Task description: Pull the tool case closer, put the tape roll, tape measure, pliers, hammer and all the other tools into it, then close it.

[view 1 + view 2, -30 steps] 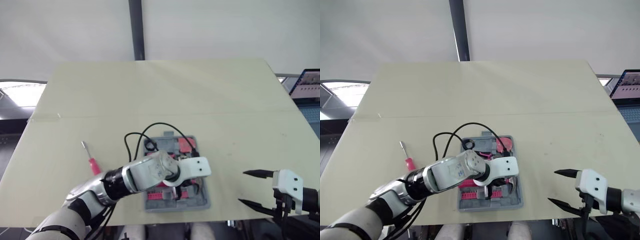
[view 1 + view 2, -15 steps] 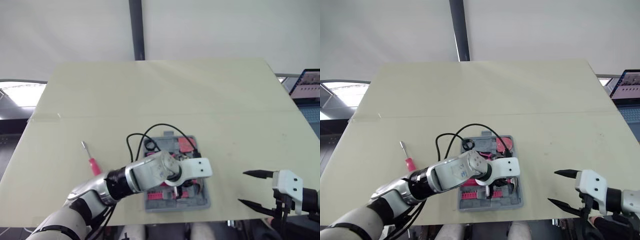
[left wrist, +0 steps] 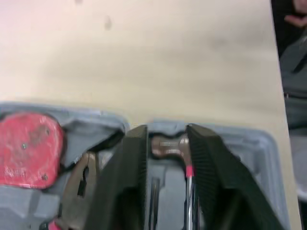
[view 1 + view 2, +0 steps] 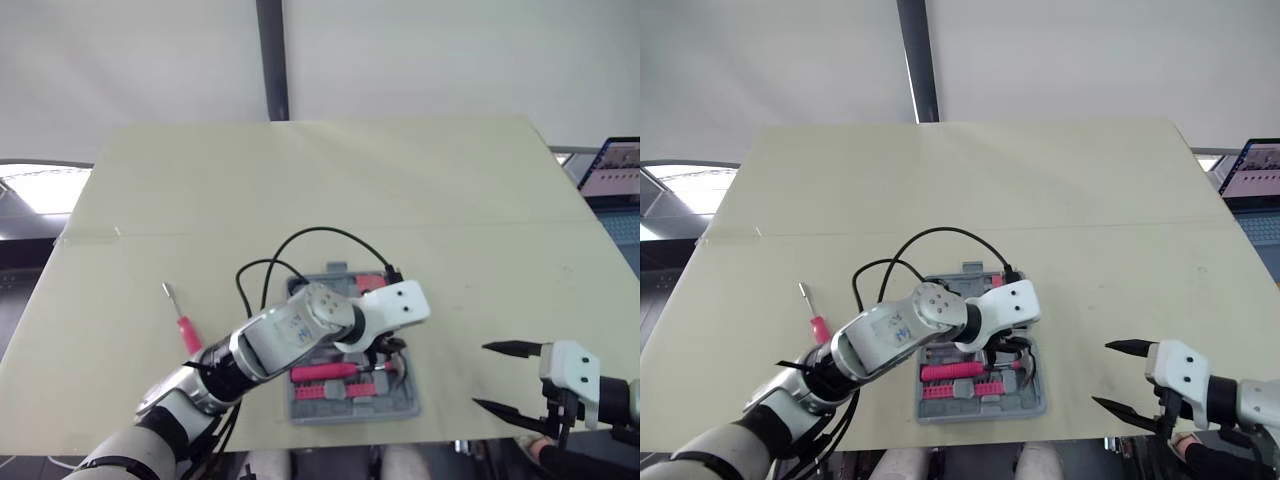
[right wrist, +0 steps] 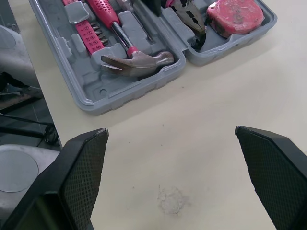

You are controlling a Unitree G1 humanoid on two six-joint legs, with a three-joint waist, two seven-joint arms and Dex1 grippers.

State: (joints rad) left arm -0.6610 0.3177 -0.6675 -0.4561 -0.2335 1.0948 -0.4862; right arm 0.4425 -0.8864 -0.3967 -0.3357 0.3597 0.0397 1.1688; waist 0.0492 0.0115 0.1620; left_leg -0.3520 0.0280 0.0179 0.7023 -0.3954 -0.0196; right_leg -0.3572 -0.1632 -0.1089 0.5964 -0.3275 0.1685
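The grey tool case (image 4: 352,409) lies open near the table's front edge. In it a pink-handled hammer (image 4: 332,372) lies along the near side, its head (image 5: 139,63) at the right end. Pliers (image 5: 193,18) and a red tape measure (image 5: 235,11) sit in its far compartments. My left gripper (image 3: 165,135) hovers open just above the hammer head, holding nothing. A red-handled screwdriver (image 4: 184,323) lies on the table left of the case. My right gripper (image 4: 499,377) stands open to the right of the case, near the table's front edge.
A pink strip of bits (image 5: 90,35) sits in the case beside the hammer handle. The left arm's black cable (image 4: 300,245) loops over the case's far side. A laptop (image 4: 612,166) stands beyond the table's right edge.
My left gripper has drawn back toward the far side of the case, and the hammer it covered now lies in view in the case. The right gripper has barely moved.
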